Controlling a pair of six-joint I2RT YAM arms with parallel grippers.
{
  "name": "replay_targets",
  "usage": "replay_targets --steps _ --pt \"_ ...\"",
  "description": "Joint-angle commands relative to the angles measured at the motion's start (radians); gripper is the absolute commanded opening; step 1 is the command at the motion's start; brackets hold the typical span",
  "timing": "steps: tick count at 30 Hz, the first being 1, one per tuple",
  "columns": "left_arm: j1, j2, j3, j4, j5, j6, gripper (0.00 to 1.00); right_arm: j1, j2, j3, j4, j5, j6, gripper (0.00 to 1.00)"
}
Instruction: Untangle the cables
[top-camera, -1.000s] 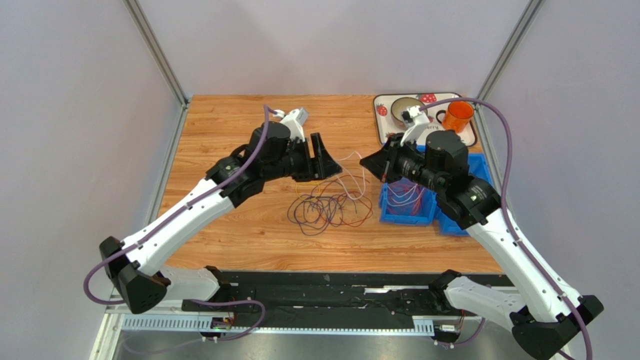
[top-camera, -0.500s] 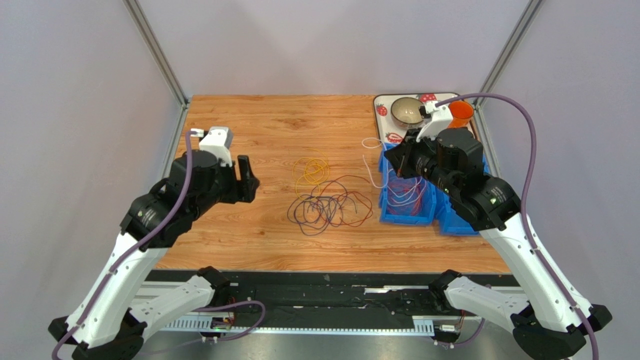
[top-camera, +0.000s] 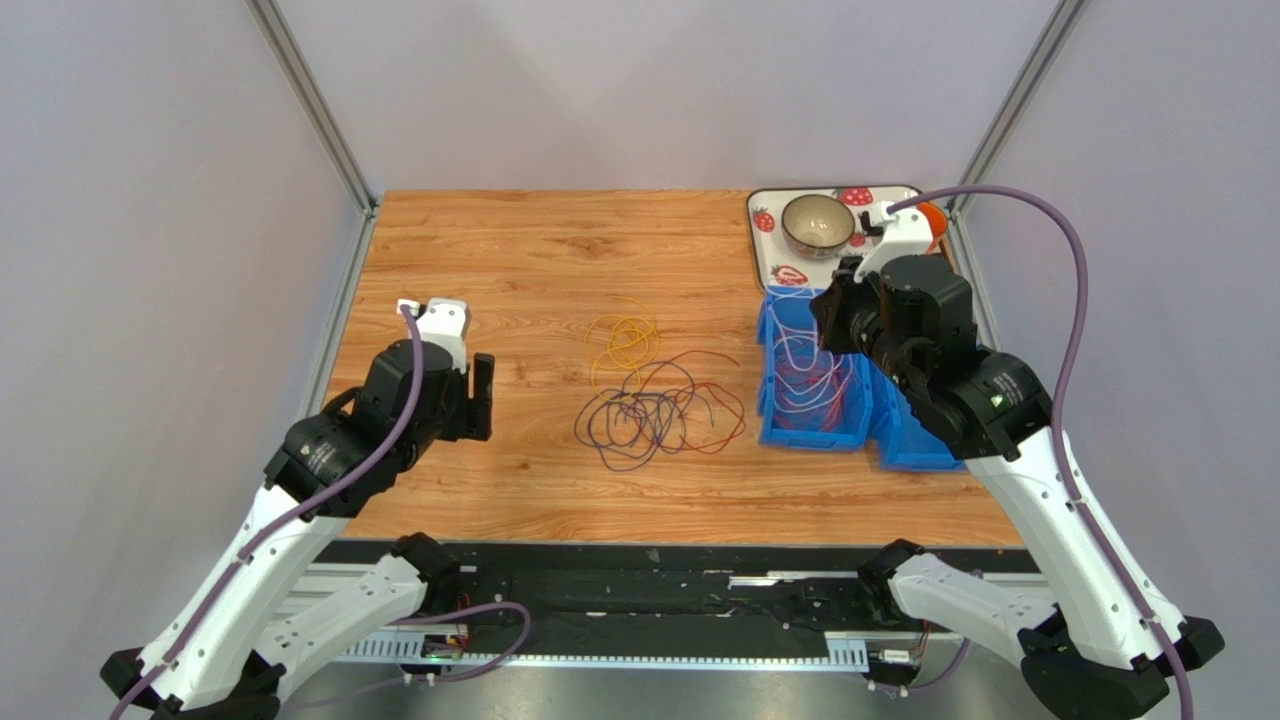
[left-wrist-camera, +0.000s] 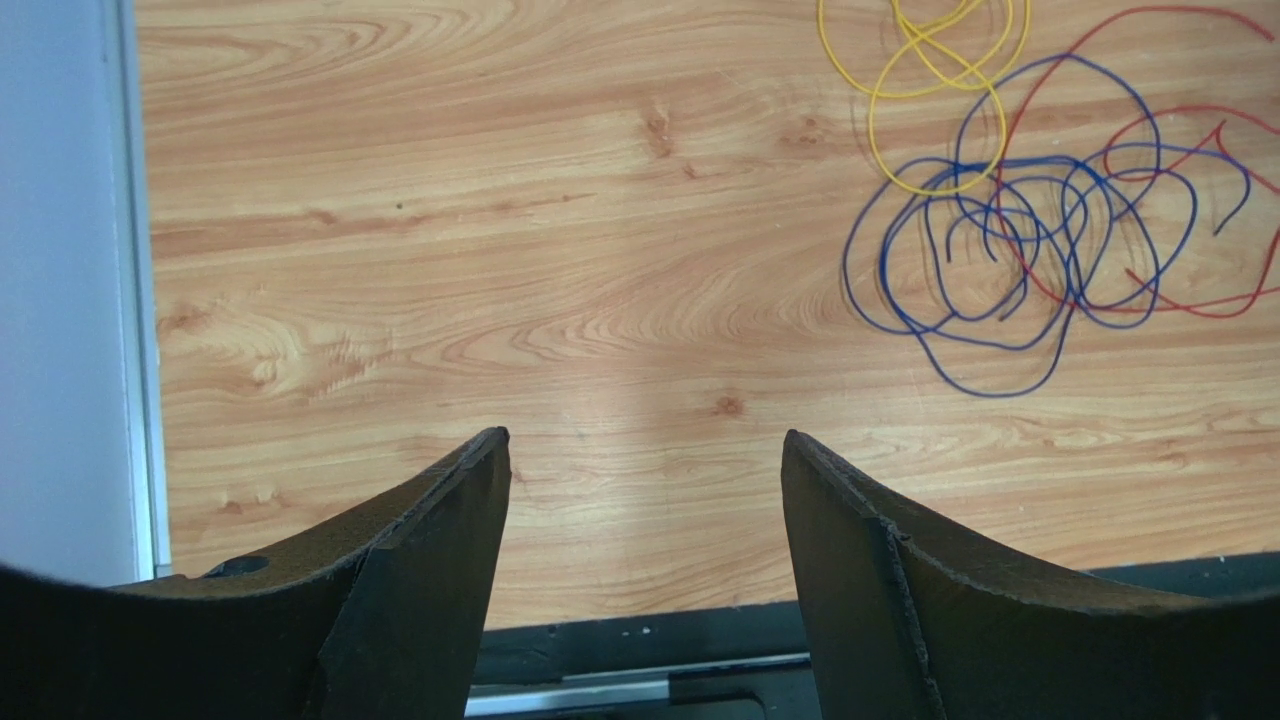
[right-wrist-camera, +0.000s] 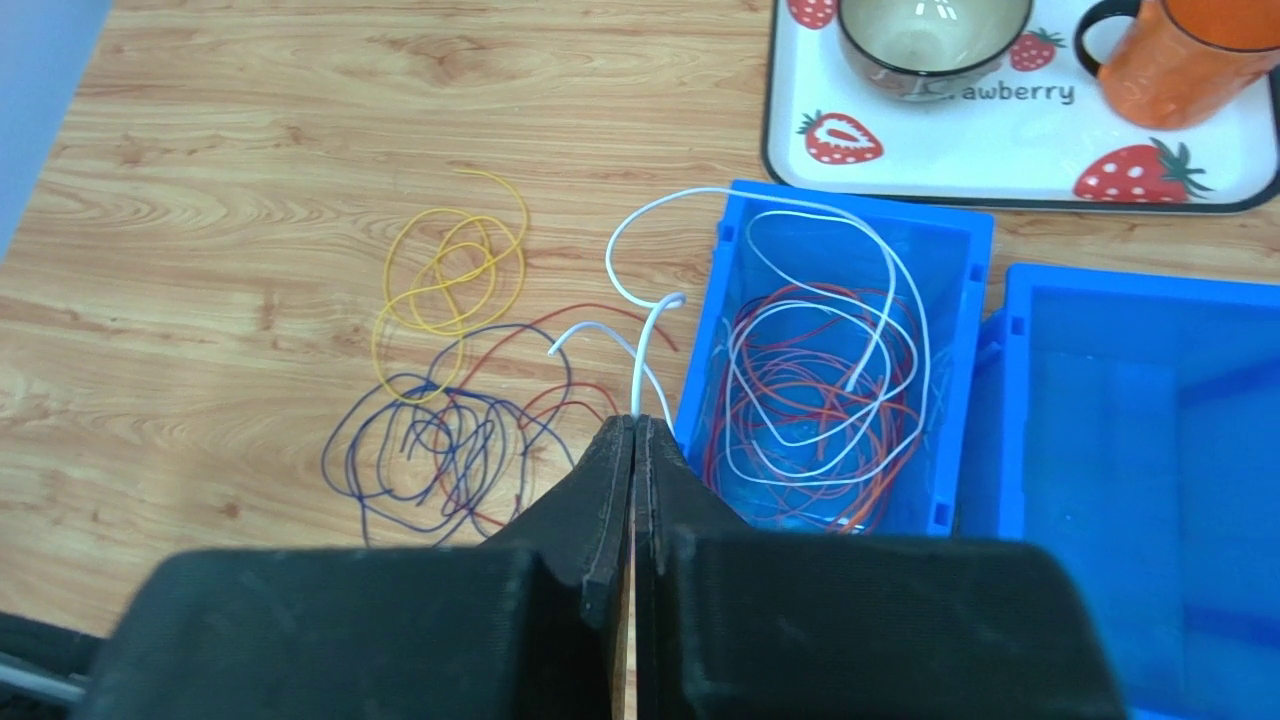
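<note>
You're pinching the white cable (right-wrist-camera: 643, 360) in the right gripper (right-wrist-camera: 633, 425), binning it at three o'clock; the left gripper (left-wrist-camera: 646, 440) is gaping, empty. Release next.

The white cable (right-wrist-camera: 642, 368) drops to the tips of the right gripper (right-wrist-camera: 634, 425), whose jaws are pressed together, and its end is lost in the seam between them. The right wrist view's top edge cuts off the orange mug (right-wrist-camera: 1187, 68) and the bowl (right-wrist-camera: 932, 38), and the right-hand blue bin (right-wrist-camera: 1127, 450) runs out of frame. The left wrist view's top edge clips the yellow cable (left-wrist-camera: 909, 96) loops.
</note>
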Motion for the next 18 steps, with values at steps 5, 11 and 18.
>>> replay_targets --steps 5,11,18 --pt "0.003 -0.125 -0.086 0.095 -0.053 -0.045 0.74 -0.047 0.030 -0.046 0.005 0.081 -0.043 0.00" --pt "0.002 -0.145 -0.112 0.113 -0.051 -0.035 0.74 -0.101 0.056 -0.098 0.034 0.048 -0.040 0.00" --pt "0.002 -0.143 -0.126 0.119 -0.036 -0.038 0.73 -0.171 0.081 -0.146 0.053 0.045 -0.040 0.00"
